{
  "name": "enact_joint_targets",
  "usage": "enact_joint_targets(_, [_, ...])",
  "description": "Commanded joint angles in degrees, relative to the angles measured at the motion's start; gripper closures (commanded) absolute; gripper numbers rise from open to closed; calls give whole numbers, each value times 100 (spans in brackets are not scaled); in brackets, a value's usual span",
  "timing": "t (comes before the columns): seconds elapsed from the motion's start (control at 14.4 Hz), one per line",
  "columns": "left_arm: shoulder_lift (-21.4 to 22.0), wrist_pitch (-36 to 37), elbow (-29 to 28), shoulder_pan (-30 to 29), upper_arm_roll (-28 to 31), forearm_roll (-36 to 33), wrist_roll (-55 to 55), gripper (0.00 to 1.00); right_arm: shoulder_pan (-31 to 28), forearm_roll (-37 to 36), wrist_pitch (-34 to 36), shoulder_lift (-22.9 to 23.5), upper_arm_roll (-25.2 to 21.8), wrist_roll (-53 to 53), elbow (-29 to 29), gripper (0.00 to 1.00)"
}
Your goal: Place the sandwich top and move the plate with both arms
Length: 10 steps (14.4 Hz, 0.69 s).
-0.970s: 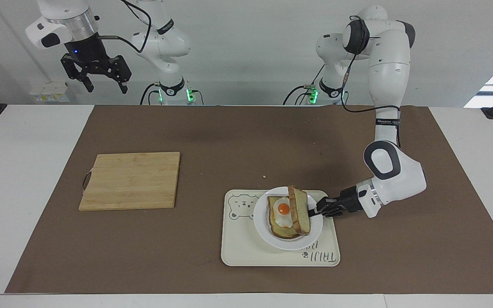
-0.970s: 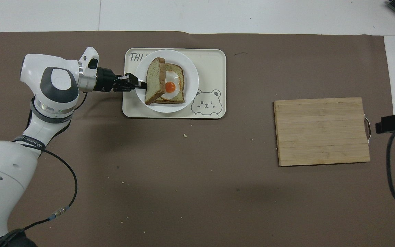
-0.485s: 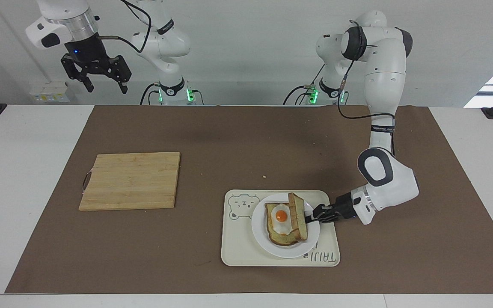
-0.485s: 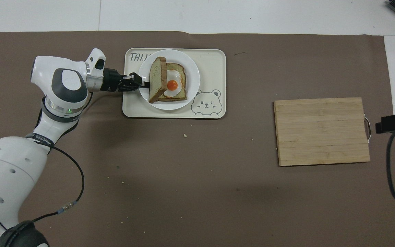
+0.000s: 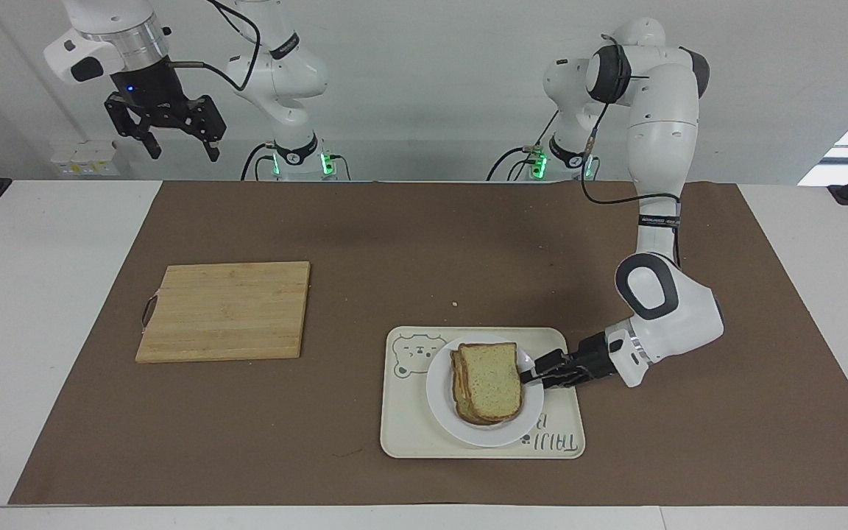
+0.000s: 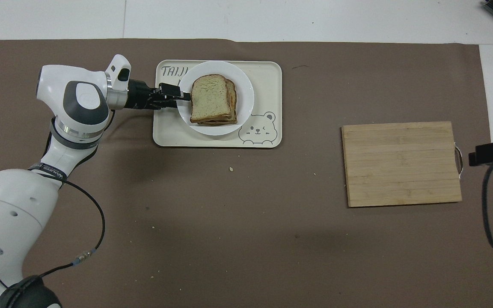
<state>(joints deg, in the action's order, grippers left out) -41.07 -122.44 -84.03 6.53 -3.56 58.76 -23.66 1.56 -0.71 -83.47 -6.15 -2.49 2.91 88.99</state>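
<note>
The sandwich top (image 5: 492, 380) lies flat on the lower slice, whose crust edge (image 5: 458, 394) shows beneath it. The egg is hidden. Both sit on the white plate (image 5: 439, 395), which stands on the cream tray (image 5: 409, 434). My left gripper (image 5: 529, 372) is low over the plate's rim at the left arm's end, fingers slightly apart, tips at the top slice's edge. The overhead view shows the same: slice (image 6: 209, 99), plate (image 6: 245, 98), left gripper (image 6: 183, 95). My right gripper (image 5: 181, 151) waits high above the right arm's end of the table, open and empty.
A wooden cutting board (image 5: 224, 311) lies on the brown mat toward the right arm's end; it also shows in the overhead view (image 6: 402, 164). The tray (image 6: 268, 72) bears a bear drawing. A few crumbs dot the mat.
The top slice, held tilted on edge over the egg, has dropped flat onto it. The plate has slid slightly toward the right arm's end. The right arm has not moved.
</note>
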Motion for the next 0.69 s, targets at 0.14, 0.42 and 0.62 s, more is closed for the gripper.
enact_joint_targets(0.14, [379,1,44,-11,92,-154,440,0,-33,62,-91,-88,12,-142,118,0])
enact_joint_targets(0.42, [757,141,27,6,251,-460,1405,0,-33,62,-91,-88,12,-142,118,0])
enact_joint_targets(0.62, [1091,203,0,-11,294,-1566,2030,0,-24,18,-125,-80,12,-168,110,0])
